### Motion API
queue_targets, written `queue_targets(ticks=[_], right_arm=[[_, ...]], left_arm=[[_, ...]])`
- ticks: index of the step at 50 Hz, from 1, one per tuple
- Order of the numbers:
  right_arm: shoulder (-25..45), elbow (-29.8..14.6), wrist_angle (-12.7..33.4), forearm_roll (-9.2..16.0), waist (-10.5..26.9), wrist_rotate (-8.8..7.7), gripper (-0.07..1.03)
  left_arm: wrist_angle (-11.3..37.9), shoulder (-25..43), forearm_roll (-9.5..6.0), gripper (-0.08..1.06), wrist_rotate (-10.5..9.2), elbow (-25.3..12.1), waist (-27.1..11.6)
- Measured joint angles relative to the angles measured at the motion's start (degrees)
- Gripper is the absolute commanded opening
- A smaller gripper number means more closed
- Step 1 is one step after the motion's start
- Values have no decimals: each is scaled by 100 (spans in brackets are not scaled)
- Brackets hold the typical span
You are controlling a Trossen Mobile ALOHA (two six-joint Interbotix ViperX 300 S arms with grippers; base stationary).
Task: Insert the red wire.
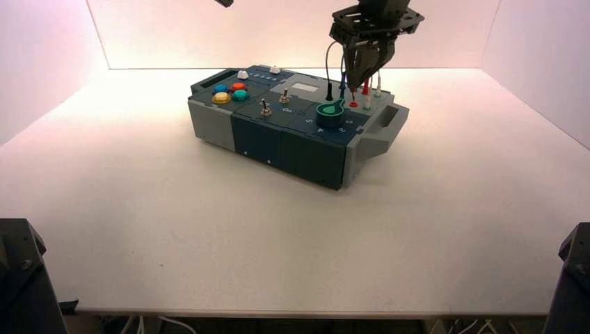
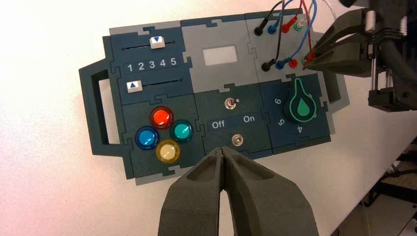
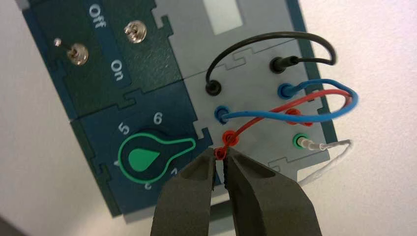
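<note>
— Right gripper first: from the high view, where do you have it?
— Above the socket corner of the box, at its right end, with the red wire's near plug hanging beneath my fingertips, pointing down towards the front red socket.
— And the left wrist view?
— My left gripper waits before the box, near the toggle switches, its tips together. My right is far nearer the wire, so the job is its alone. The wire's other plug sits at the back red socket.
— Now the right wrist view: what are you clamped on?
— That near plug, pinched between my tips, with the red wire arching from it across the blue wire to the back row. The front red socket lies just beyond my tips, off the plug's axis, away from the rotary knob.
— So the next move?
— I judge a slight shift away from the knob, plug upright over the hole, then straight down.
</note>
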Motion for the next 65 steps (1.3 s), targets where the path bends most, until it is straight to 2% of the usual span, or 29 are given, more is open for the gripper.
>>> queue_targets(ticks=[13, 21, 31, 41, 65], right_arm=[[-35, 255, -519, 9, 0, 53, -2], [-35, 352, -791, 0, 0, 149, -2], [-44, 378, -853, -9, -18, 202, -2], [-44, 378, -861, -88, -26, 202, -2], [-44, 404, -1002, -105, -88, 211, -2]], left_arm=[[0, 0, 0, -3, 0, 0, 0], [0, 0, 0, -3, 0, 0, 0], [0, 0, 0, -3, 0, 0, 9], [0, 0, 0, -3, 0, 0, 18], [0, 0, 0, -3, 0, 0, 18]])
